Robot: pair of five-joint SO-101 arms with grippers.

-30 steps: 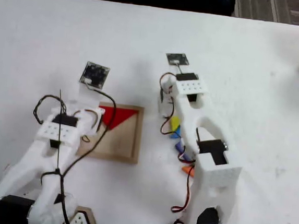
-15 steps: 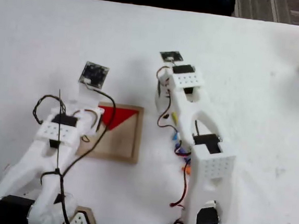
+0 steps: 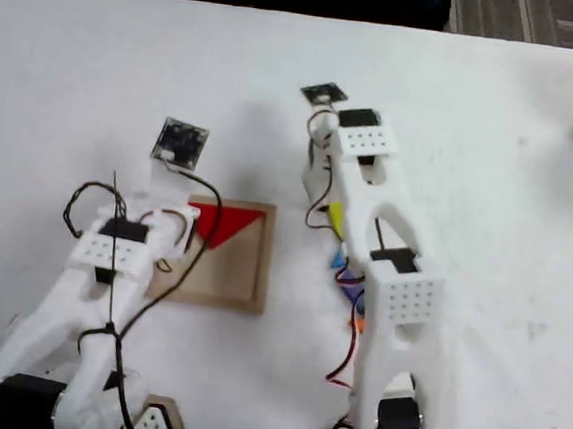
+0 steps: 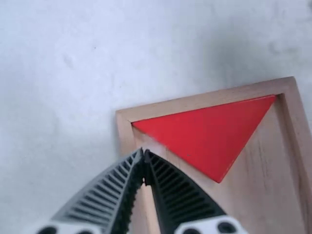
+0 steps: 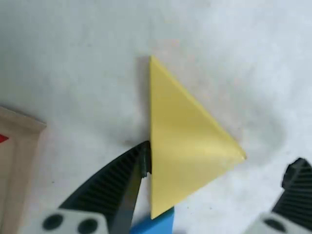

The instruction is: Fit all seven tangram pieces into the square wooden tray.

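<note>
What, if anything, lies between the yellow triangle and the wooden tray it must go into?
Nothing loose is visible: bare table separates the yellow triangle from the tray. Only a finger of the open right gripper sits at the triangle's tray-side edge.

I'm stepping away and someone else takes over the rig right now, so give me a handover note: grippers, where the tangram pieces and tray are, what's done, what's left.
Left gripper: shut, holding nothing, over the rim of the wooden tray near a corner.
Right gripper: open, astride the yellow triangle, which lies flat on the table beside the tray; one finger is at its edge.
Done: the red triangle lies flat along one whole side of the tray.
Left: the yellow triangle and the other pieces. A blue piece, a purple piece and an orange piece lie outside the tray under the right arm; the rest are hidden.
</note>
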